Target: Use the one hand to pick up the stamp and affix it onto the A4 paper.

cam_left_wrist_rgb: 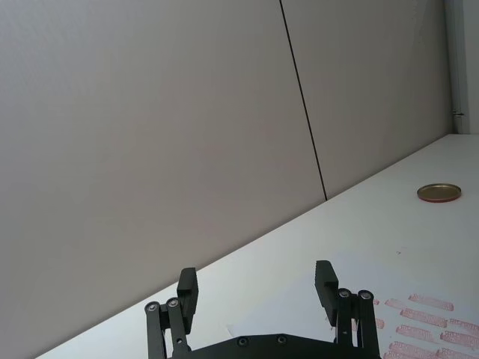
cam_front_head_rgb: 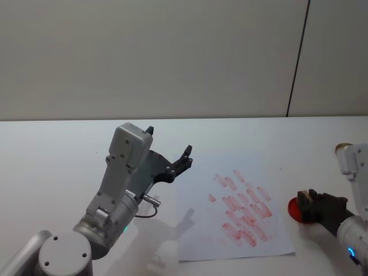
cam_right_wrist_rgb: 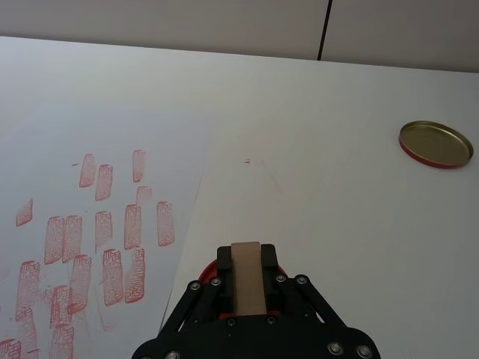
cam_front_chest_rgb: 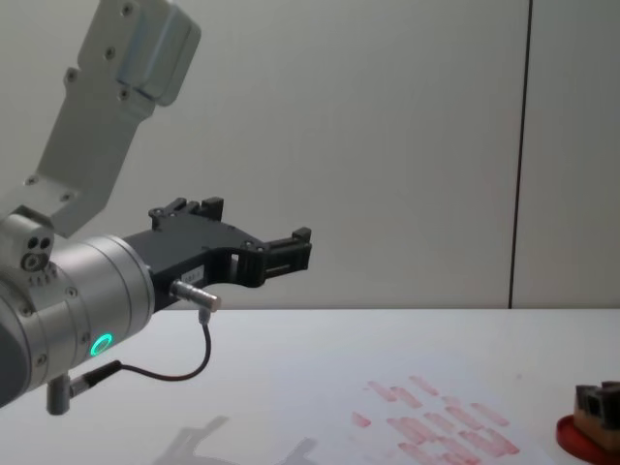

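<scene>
White tabletop (cam_front_head_rgb: 57, 149), grey wall behind. Right gripper (cam_front_head_rgb: 306, 202) near right edge, fingers pinching stamp (cam_right_wrist_rgb: 247, 277); stamp over red ink dish (cam_front_head_rgb: 292, 209). Paper (cam_front_head_rgb: 201, 230) just beside dish, toward centre. Left gripper (cam_front_head_rgb: 169, 142) raised above tabletop, fingers spread.

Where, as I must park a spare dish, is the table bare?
Bare: table between the A4 paper and the wall; also left of the paper, under the raised left pincer. Crowded: right of it, where the right pincer holds the stamp at the red dish.
</scene>
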Robot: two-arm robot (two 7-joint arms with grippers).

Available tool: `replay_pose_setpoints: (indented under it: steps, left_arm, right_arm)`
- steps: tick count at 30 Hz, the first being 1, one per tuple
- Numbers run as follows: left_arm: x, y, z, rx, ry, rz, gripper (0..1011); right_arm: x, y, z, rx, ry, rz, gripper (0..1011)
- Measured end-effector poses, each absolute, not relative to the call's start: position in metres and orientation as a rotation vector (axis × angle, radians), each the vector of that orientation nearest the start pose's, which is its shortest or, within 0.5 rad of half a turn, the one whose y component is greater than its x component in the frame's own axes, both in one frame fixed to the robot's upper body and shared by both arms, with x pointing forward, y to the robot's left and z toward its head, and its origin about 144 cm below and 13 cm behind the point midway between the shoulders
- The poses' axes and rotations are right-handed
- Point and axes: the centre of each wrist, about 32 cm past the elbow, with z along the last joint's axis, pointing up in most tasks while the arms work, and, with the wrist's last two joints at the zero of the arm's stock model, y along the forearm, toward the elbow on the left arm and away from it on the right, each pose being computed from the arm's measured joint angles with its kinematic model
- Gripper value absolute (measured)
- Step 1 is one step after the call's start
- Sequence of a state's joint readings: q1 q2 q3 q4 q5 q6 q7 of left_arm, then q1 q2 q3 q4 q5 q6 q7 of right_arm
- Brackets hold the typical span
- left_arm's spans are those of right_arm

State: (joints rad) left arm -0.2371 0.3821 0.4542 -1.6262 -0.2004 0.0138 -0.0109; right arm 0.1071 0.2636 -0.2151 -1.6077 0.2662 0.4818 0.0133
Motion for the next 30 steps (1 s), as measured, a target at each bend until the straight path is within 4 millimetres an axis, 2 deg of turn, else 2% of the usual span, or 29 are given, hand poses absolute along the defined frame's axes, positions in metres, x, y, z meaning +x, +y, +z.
replay_pose_setpoints:
  steps: [15, 30]
  left_arm:
    - [0.492, 0.198, 1.204, 0.061, -0.268, 1.124, 993]
    - [0.492, 0.198, 1.204, 0.061, -0.268, 1.124, 993]
  right_arm:
    - [0.482, -0.234, 1.178, -0.347, 0.241, -1.328, 205]
    - [0.481, -0.226, 1.207, -0.261, 0.091, -1.309, 205]
